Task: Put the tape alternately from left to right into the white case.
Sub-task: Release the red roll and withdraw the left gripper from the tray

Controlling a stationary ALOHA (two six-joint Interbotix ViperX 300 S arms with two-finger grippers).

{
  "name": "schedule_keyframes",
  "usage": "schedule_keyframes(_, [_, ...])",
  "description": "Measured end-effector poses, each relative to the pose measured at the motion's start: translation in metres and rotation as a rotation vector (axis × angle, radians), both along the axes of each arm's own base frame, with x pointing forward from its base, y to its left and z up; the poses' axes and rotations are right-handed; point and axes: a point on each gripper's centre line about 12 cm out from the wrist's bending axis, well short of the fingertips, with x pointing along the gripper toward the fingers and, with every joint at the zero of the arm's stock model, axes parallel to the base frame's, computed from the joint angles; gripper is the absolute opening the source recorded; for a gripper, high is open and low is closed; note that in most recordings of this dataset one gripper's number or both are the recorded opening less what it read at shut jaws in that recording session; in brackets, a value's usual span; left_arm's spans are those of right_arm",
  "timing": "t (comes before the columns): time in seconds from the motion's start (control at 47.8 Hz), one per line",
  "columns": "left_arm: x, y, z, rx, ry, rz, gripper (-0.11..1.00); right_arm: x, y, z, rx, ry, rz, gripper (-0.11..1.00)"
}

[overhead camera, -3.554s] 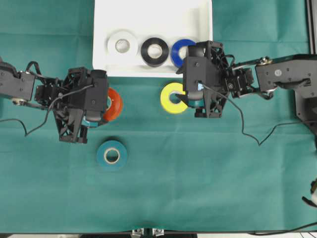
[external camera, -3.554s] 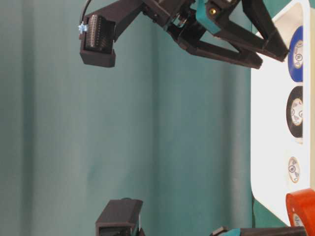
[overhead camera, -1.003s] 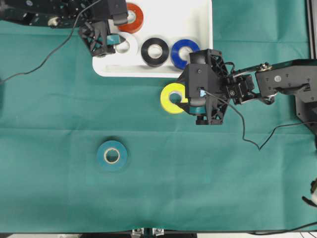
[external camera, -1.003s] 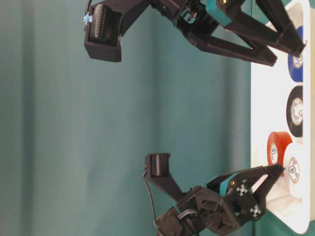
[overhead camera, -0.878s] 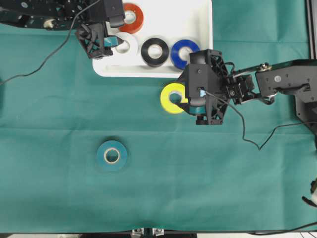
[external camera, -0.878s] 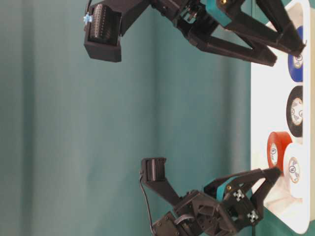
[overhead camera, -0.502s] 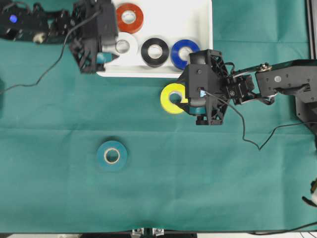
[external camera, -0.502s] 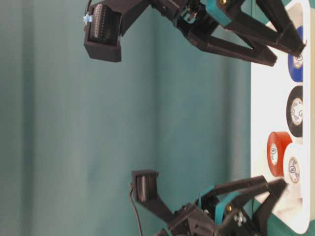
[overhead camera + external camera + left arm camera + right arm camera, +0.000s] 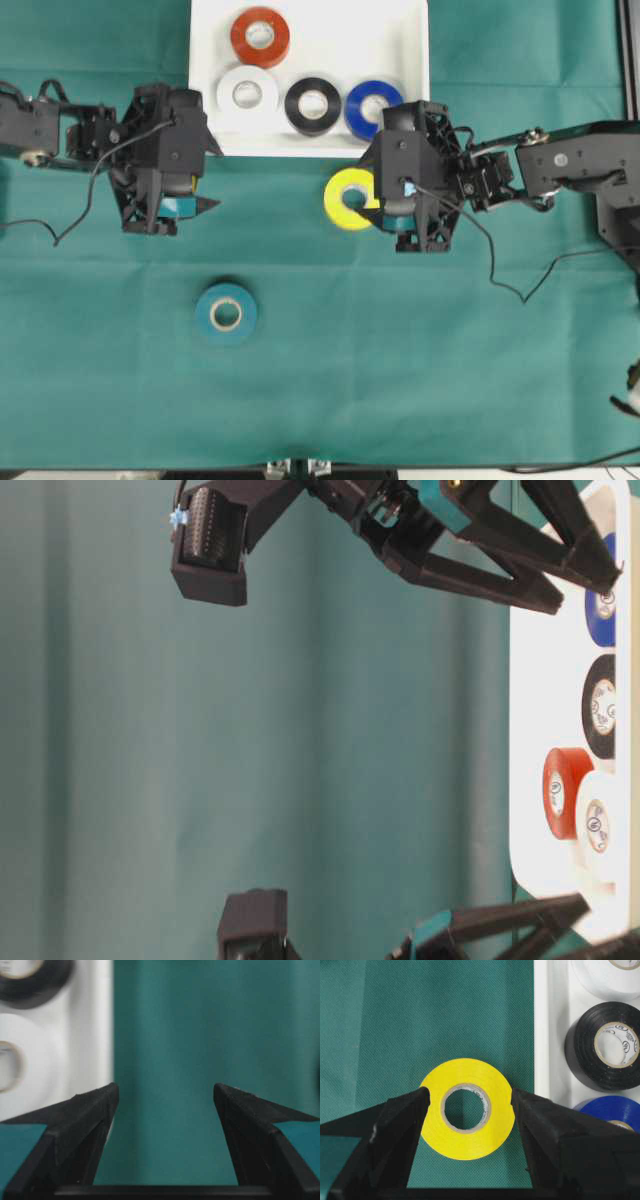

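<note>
The white case (image 9: 400, 40) holds the red-orange tape (image 9: 260, 37) at the back, with the white tape (image 9: 247, 94), black tape (image 9: 313, 103) and blue tape (image 9: 372, 105) in a row at the front. The yellow tape (image 9: 345, 198) lies flat on the cloth just in front of the case. My right gripper (image 9: 362, 200) is open over the yellow tape (image 9: 467, 1108), one fingertip to each side. The teal tape (image 9: 226, 314) lies alone on the cloth further forward. My left gripper (image 9: 212, 175) stands open and empty over the cloth by the case's front left corner (image 9: 102, 1035).
Green cloth (image 9: 400, 350) covers the table. A black cable (image 9: 500, 270) trails from the right arm across the cloth. The right arm's base (image 9: 610, 170) stands at the right edge. The white tape (image 9: 20, 1065) and black tape (image 9: 30, 980) show at the left of the left wrist view.
My left gripper has drawn back out of the case to the cloth at its front left corner, empty. The red-orange tape has gone into the case. The right gripper has not moved.
</note>
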Motion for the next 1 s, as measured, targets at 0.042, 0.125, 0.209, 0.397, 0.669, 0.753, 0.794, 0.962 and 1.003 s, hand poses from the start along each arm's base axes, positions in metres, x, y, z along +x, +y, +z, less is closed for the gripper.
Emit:
schedule_keyframes(0.042, [-0.001,-0.005,-0.001,-0.014,0.003,-0.001,0.91,0.000,0.000,0.000,0.000,0.000,0.000,0.72])
schedule_keyframes(0.125, [-0.002,-0.014,-0.002,-0.037,0.008,-0.005,0.91,-0.001,0.000,-0.001,-0.001,0.003,-0.001,0.72])
schedule_keyframes(0.209, [-0.004,-0.023,-0.003,-0.050,0.012,-0.017,0.91,0.000,0.000,0.000,0.000,0.000,0.000,0.72])
schedule_keyframes(0.397, [-0.004,-0.031,-0.003,-0.054,0.013,-0.038,0.91,0.000,0.000,0.000,-0.001,0.002,0.001,0.72])
schedule_keyframes(0.669, [-0.005,-0.031,-0.004,-0.055,0.016,-0.037,0.91,-0.001,0.008,-0.001,0.001,0.004,0.022,0.72])
schedule_keyframes(0.753, [-0.006,-0.031,-0.005,-0.055,0.019,-0.037,0.91,-0.001,0.017,-0.001,0.003,0.002,0.045,0.72])
schedule_keyframes(0.794, [-0.006,-0.031,-0.005,-0.056,0.020,-0.036,0.91,-0.002,0.021,-0.001,0.006,0.002,0.055,0.72])
schedule_keyframes(0.962, [-0.006,-0.031,-0.004,-0.055,0.019,-0.037,0.91,-0.004,0.039,-0.001,0.037,0.002,0.077,0.72])
schedule_keyframes(1.003, [-0.006,-0.031,-0.005,-0.054,0.020,-0.037,0.91,-0.004,0.041,-0.003,0.043,0.006,0.077,0.72])
